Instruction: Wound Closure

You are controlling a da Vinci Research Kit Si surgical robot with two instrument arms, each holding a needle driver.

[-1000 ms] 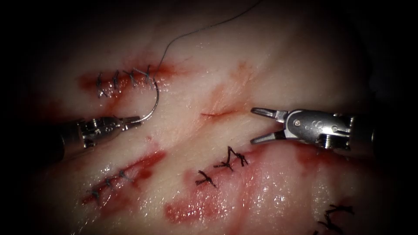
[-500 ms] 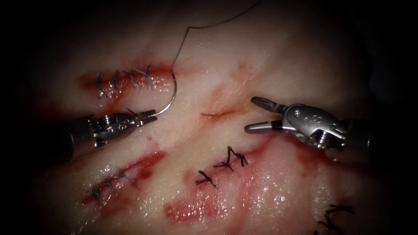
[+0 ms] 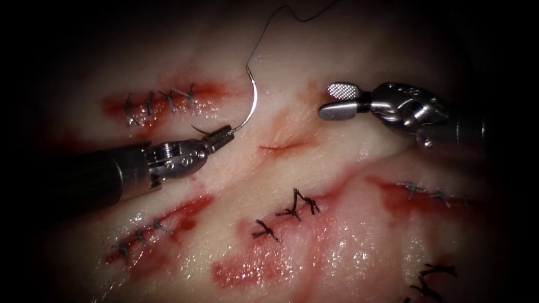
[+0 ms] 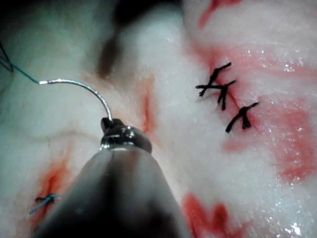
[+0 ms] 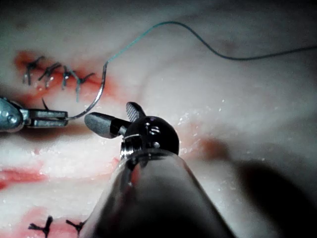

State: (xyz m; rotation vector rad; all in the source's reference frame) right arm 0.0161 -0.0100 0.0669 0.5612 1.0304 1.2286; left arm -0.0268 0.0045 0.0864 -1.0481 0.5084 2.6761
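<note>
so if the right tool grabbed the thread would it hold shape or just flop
Likely flop: the thread trails from the needle in loose bends, unlike the needle's fixed curve. It looks very thin, so probably almost weightless and apt to slip between the open jaws of the right tool. The left tool holds the needle near one end, clear of the tissue.

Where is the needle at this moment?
In the endoscope view the needle is above the tissue, left of the open cut, held near its tip end by the left tool.
</note>
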